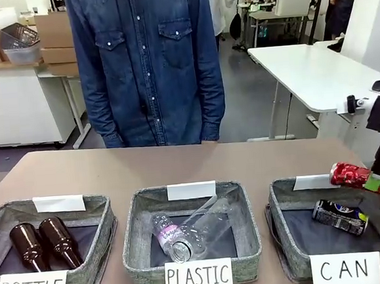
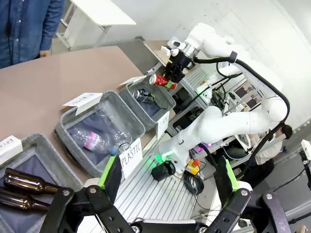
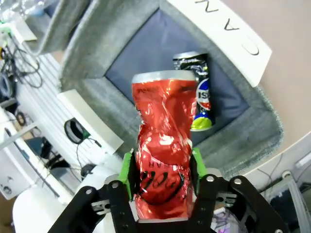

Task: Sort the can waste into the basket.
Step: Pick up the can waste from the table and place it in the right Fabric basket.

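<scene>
A dented red can (image 1: 357,176) (image 3: 163,141) hangs tilted over the right rim of the grey CAN basket (image 1: 280,197) (image 3: 87,48). My right gripper (image 1: 375,181) (image 3: 162,167) is shut on it, a green pad pressed to each side. A dark blue-black can (image 1: 341,216) (image 3: 197,94) lies on the basket's dark floor, just below the red one. The left wrist view shows the right gripper (image 2: 168,82), the red can (image 2: 158,80) and the basket (image 2: 165,103) from afar. My left gripper (image 2: 170,160) is open and holds nothing, off the table's near edge.
The PLASTIC basket (image 1: 134,232) in the middle holds clear bottles (image 1: 190,231). The BOTTLE basket (image 1: 103,208) at left holds two brown bottles (image 1: 46,244). A person in a denim shirt (image 1: 148,66) stands at the far edge. Bare tabletop (image 1: 178,162) lies behind the baskets.
</scene>
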Robot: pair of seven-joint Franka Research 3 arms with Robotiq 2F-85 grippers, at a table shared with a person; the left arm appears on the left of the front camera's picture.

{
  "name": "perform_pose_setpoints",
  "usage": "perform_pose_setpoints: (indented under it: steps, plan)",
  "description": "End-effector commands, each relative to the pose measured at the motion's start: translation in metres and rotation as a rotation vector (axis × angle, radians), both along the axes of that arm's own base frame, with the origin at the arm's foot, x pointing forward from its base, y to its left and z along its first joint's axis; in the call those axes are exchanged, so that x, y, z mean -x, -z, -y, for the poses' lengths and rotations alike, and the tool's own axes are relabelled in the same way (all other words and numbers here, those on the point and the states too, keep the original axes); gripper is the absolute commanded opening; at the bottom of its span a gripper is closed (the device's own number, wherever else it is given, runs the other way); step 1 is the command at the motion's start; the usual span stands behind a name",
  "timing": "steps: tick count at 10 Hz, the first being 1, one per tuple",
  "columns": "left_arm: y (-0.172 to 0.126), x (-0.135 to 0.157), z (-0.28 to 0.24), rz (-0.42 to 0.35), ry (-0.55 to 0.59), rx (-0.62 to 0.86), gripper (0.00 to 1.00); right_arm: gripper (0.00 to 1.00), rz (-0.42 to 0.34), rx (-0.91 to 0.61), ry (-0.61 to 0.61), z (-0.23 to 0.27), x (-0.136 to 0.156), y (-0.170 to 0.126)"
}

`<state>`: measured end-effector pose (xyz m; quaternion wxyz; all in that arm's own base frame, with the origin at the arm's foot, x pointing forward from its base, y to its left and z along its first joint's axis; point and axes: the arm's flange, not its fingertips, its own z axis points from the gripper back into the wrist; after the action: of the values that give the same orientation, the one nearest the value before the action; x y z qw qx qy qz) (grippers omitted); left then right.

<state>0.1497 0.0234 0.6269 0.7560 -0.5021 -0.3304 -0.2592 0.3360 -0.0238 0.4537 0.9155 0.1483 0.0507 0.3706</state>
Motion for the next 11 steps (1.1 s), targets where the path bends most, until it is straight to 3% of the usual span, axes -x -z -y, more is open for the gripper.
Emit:
perform_pose_setpoints:
  steps: [1, 6, 7, 8, 9, 10, 11]
  plan:
    - [-0.002, -0.001, 0.000, 0.016, 0.012, 0.016, 1.00, 1.00, 0.014, -0.007, -0.008, 0.002, -0.006, -0.001]
    - [-0.002, -0.001, 0.000, 0.016, 0.012, 0.016, 1.00, 1.00, 0.028, -0.031, 0.020, 0.001, -0.014, -0.001]
    - [-0.002, -0.001, 0.000, 0.016, 0.012, 0.016, 1.00, 1.00, 0.074, -0.121, 0.157, -0.002, -0.017, -0.008]
    - [-0.002, -0.001, 0.000, 0.016, 0.012, 0.016, 1.00, 1.00, 0.047, -0.440, 0.289, -0.004, -0.021, -0.028]
    - [-0.002, -0.001, 0.000, 0.016, 0.012, 0.016, 1.00, 1.00, -0.090, -0.987, 0.451, -0.018, -0.022, -0.058]
    - [-0.002, -0.001, 0.000, 0.016, 0.012, 0.016, 1.00, 1.00, -0.355, -1.270, 0.531, -0.029, -0.020, -0.080]
    - [-0.002, -0.001, 0.000, 0.016, 0.012, 0.016, 1.00, 1.00, -0.535, -1.494, 0.539, -0.025, -0.017, -0.094]
